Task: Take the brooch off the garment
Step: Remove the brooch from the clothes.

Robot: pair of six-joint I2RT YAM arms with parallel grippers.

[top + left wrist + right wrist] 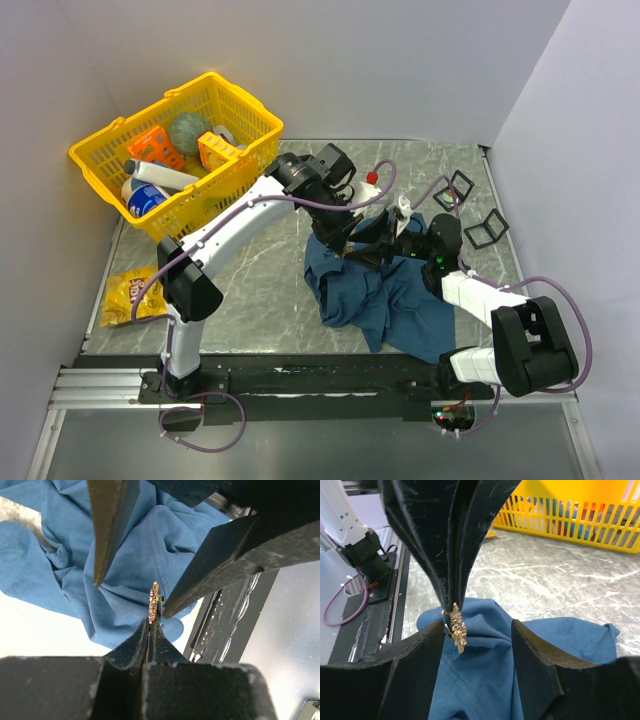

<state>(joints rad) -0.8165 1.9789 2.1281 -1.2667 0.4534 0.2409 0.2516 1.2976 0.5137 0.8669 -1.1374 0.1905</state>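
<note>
The dark blue garment point(390, 295) lies crumpled on the table's near right. It also shows in the left wrist view point(65, 570) and the right wrist view point(490, 680). The small gold brooch point(154, 600) point(456, 627) is held up in the air, clear of the cloth. My left gripper point(352, 245) point(151, 621) point(452, 600) is shut on the brooch. My right gripper point(385, 238) point(477, 627) point(132, 597) is open, its fingers on either side of the brooch, one fingertip point(432, 630) right beside it.
A yellow basket point(240, 170) point(580, 525) full of items stands at the back left. A yellow snack packet point(130, 295) lies at the left edge. Two black wire frames point(487, 230) lie at the back right. A small red-capped thing point(372, 178) stands behind the grippers.
</note>
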